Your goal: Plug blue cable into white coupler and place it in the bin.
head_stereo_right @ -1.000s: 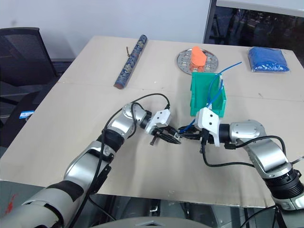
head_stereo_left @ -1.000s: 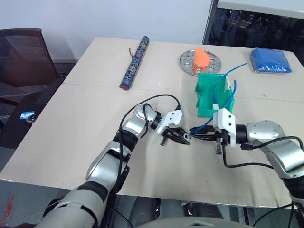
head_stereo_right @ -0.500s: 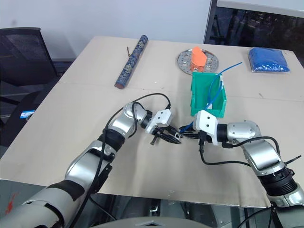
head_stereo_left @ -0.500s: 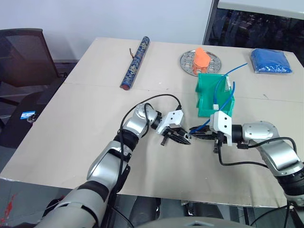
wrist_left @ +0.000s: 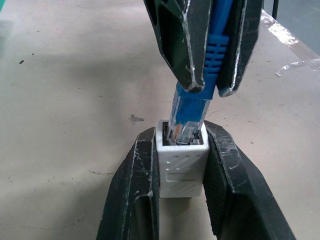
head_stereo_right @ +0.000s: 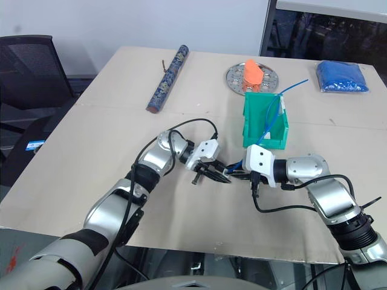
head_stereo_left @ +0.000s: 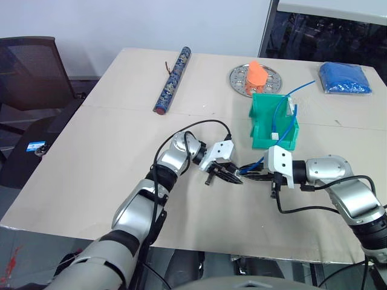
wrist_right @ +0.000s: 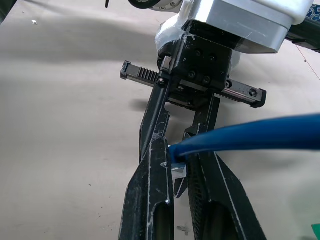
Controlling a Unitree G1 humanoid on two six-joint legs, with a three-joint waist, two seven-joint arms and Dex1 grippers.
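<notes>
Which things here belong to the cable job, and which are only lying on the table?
Job:
thin bright-blue cable
small white plastic coupler
green plastic bin
left pincer
right pincer

Lying about:
long patterned blue roll
round perforated metal plate
orange object
blue wrapped bundle

Even, bright indoor light, soft shadows, sharp close-ups.
</notes>
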